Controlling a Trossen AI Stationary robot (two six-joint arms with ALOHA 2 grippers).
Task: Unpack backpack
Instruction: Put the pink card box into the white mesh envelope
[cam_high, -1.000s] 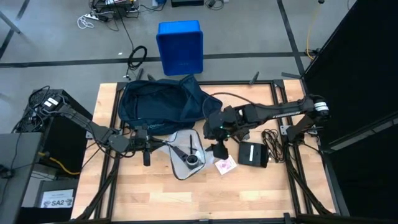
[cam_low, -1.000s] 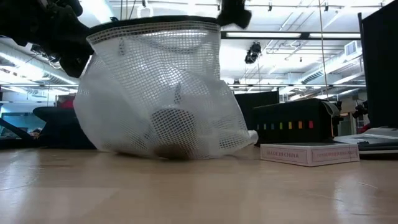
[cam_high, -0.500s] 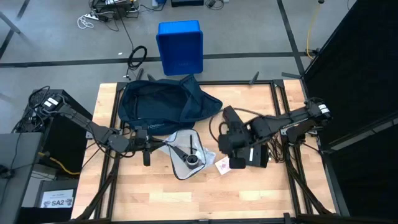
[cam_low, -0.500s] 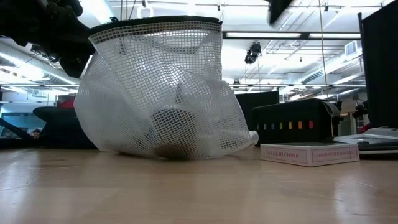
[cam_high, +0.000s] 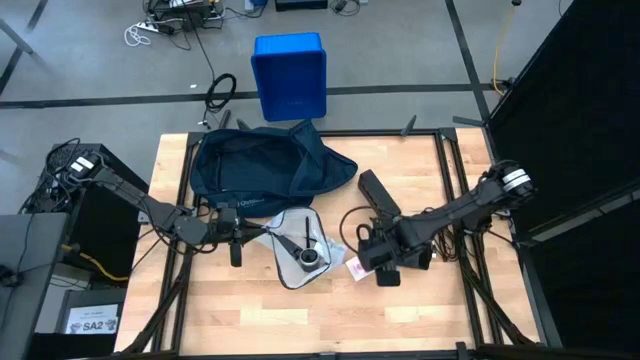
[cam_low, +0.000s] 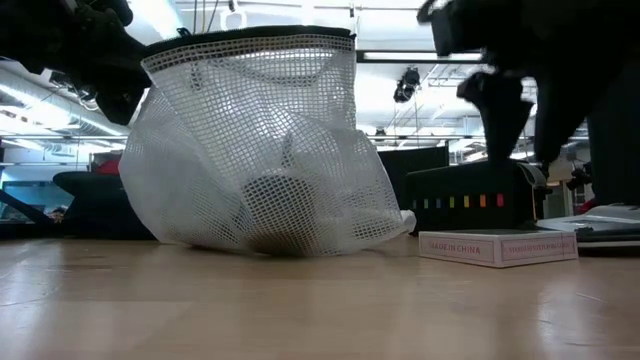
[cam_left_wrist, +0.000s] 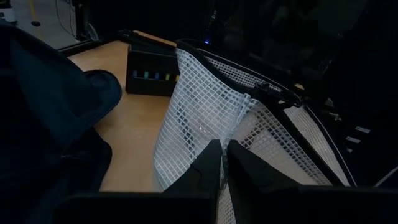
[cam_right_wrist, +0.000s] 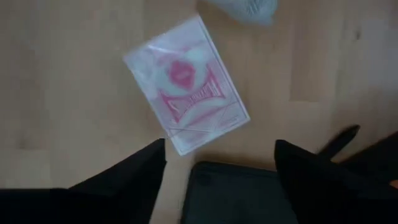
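The dark navy backpack (cam_high: 258, 165) lies at the table's far left. In front of it sits a white mesh bag (cam_high: 300, 250), its bottom on the table and its black-trimmed rim (cam_low: 250, 38) held up by my shut left gripper (cam_high: 262, 231). My right gripper (cam_high: 385, 272) hangs open, pointing down, over a pink card box (cam_right_wrist: 186, 93) and a black box (cam_right_wrist: 236, 193). Its fingers touch neither box. In the low view it (cam_low: 525, 125) stands above the card box (cam_low: 497, 246). My left gripper pinches the mesh bag's edge (cam_left_wrist: 219, 144) between its two shut fingers, close to the black trim. The fingers come in about level from the table's left. The bag stands propped up with its bottom on the table and its mesh slack.
A round object (cam_high: 312, 258) and a dark stick-like one (cam_high: 303, 238) lie inside the mesh bag. The black box (cam_high: 408, 248) sits right of the card box (cam_high: 362, 265), with cables (cam_high: 440, 225) beyond it. A blue bin (cam_high: 290, 75) stands on the floor past the far edge.
My right gripper has swung from beside the backpack toward the table's near edge and a little right. It has come down and tipped from slanting to pointing almost straight down over the card box and black box. The mesh bag has kept still.
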